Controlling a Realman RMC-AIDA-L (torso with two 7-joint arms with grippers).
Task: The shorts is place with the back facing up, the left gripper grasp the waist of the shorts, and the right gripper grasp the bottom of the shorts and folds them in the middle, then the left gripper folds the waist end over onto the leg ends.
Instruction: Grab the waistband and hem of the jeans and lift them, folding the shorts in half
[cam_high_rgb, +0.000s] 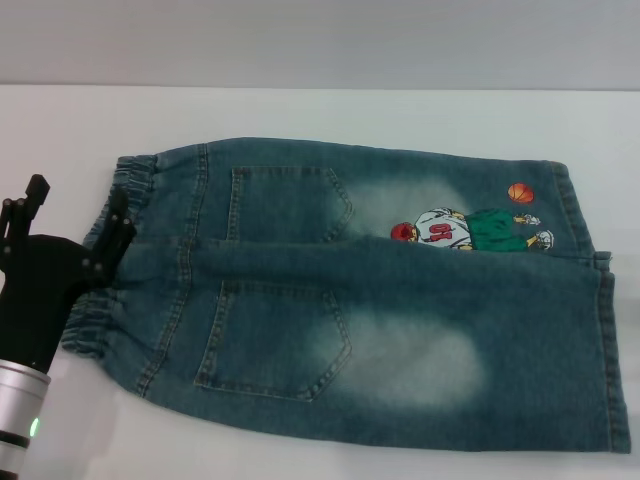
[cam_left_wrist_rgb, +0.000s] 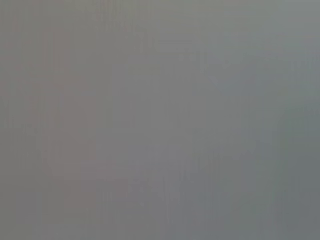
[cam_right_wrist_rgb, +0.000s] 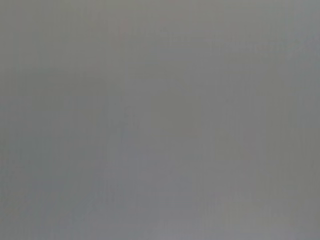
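We see the shorts spread out flat on the white desk, back pockets up. The left hand, prongs spread open, reaches the waist. Bare desk borders every edge.

I make out only red marks, perhaps digits, on the cartoon player's jersey printed on the shorts, too small to read.
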